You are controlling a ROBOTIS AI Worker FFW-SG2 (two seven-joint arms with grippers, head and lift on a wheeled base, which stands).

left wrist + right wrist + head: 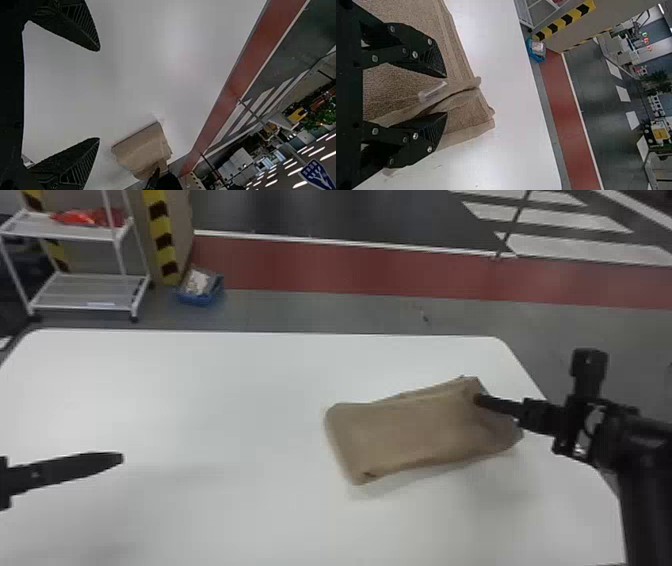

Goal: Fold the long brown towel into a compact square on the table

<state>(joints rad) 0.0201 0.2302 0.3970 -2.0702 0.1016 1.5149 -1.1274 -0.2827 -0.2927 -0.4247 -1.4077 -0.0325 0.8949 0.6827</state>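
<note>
Right claw [477, 399] gapes over the brown towel [410, 432] and its illegible pale tag [432, 92], left claw [118, 458] spread above the table [200, 400].

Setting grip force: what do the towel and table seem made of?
The towel looks like matte cloth, probably cotton terry, going by its nubbly surface and soft creases. The table has a smooth white top with faint sheen, perhaps laminate, possibly painted board.

A white shelf rack [75, 292] stands on the grey floor [300, 312], with a red item [80, 217] on its upper shelf [65, 232]. A blue bin [197, 299] sits beside a pillar [181, 220] bearing yellow-and-black striping [162, 226].
</note>
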